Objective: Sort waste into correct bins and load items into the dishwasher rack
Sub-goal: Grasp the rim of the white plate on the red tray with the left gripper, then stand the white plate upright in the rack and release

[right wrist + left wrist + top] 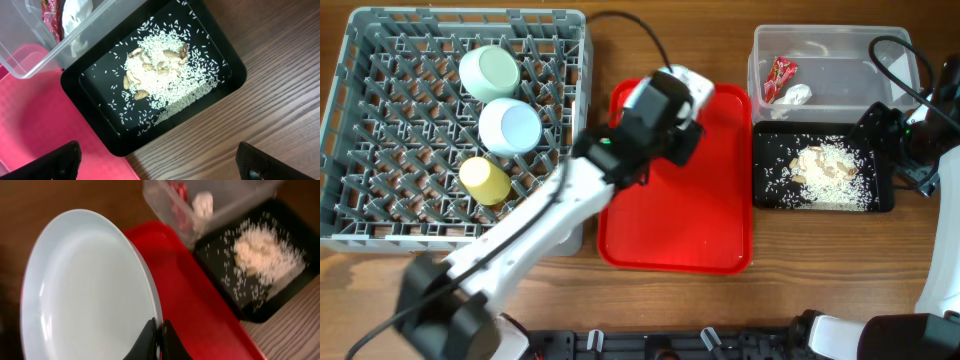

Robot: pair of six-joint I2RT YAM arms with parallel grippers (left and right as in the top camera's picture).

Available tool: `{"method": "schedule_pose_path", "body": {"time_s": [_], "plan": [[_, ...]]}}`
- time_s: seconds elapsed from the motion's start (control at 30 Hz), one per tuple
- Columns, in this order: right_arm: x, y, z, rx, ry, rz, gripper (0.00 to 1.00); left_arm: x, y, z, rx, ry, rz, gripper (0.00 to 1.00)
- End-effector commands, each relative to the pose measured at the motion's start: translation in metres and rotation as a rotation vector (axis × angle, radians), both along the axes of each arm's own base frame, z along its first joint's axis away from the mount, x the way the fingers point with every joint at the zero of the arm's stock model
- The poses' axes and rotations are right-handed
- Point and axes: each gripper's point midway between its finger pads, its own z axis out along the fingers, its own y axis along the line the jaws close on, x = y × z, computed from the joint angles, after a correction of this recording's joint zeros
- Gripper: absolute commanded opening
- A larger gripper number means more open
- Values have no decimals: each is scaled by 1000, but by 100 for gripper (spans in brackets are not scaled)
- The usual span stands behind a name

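Waste looks sorted: small red snack wrapper (780,78) and crumpled white tissue (799,95) in clear plastic rectangular tub (840,45); whitish rice-like scraps (825,168) in shallow black tray (766,140).

Large grey pegged dishwasher rack (450,236) holds pale-green bowl (490,72), small pale-blue bowl (510,127), yellow cup (485,180).

Round pale-blue plate (90,295) not yet racked: left gripper (159,330) clamped on its rim, over red tray (200,295).

Right gripper (157,155) spread wide, empty, above black tray.

Overhead view: plate hidden under left arm. White fork and thin wooden stick not visible in any view.

no readable text, wrapper (780,76) print seemingly blurred
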Motion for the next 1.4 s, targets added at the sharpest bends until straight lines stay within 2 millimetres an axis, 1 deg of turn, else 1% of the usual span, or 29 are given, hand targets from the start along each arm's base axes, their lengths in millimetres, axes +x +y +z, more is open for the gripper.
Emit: {"method": "schedule_pose_path", "body": {"time_s": [0.0, 0.07, 0.13, 0.2, 0.27, 0.33, 0.4, 0.5, 0.57, 0.73, 0.77, 0.8, 0.83, 0.87, 0.9, 0.97, 1.0, 1.1, 1.17, 1.23, 1.33, 1.37], "plan": [[0, 2, -6, 11, 15, 16, 100, 20, 47, 70, -155, -85, 163, 4], [0, 2, -6, 12, 16, 15, 100, 28, 73, 91, -233, -94, 218, 4], [0, 2, -6, 12, 16, 16, 100, 33, 91, 105, -321, -72, 213, 4], [0, 2, -6, 11, 15, 16, 100, 37, 104, 111, -411, -24, 203, 4], [0, 2, -6, 11, 15, 16, 100, 44, 121, 110, -490, 42, 228, 4], [0, 2, -6, 11, 15, 16, 100, 51, 138, 104, -566, 123, 235, 4], [0, 2, -6, 12, 16, 16, 100, 55, 149, 97, -601, 166, 221, 4], [0, 2, -6, 12, 15, 15, 100, 66, 163, 79, -634, 235, 225, 4], [0, 2, -6, 12, 15, 15, 100, 72, 167, 64, -644, 275, 233, 4], [0, 2, -6, 12, 15, 16, 100, 85, 175, 37, -645, 328, 264, 4], [0, 2, -6, 12, 15, 16, 100, 90, 180, 31, -634, 329, 289, 6], [0, 2, -6, 12, 15, 16, 100, 95, 188, 25, -615, 320, 330, 25], [0, 2, -6, 12, 16, 16, 100, 98, 194, 22, -600, 310, 359, 35], [0, 2, -6, 12, 16, 16, 100, 100, 199, 21, -588, 299, 382, 41], [0, 2, -6, 12, 15, 16, 100, 104, 206, 21, -577, 278, 404, 68], [0, 2, -6, 12, 15, 16, 100, 106, 215, 22, -580, 268, 421, 72], [0, 2, -6, 12, 16, 16, 100, 106, 219, 22, -582, 265, 428, 76], [1, 3, -6, 19, 12, 19, 100, 103, 233, 31, -578, 240, 452, 77], [2, 5, -5, 29, 4, 22, 100, 99, 242, 40, -524, 183, 468, 77], [4, 6, -5, 36, -4, 27, 100, 92, 250, 51, -470, 132, 490, 80], [14, 19, -2, 91, -53, 105, 100, 78, 249, 77, -469, 76, 473, 83], [16, 22, -1, 105, -68, 124, 100, 75, 249, 82, -470, 66, 471, 83]]}}
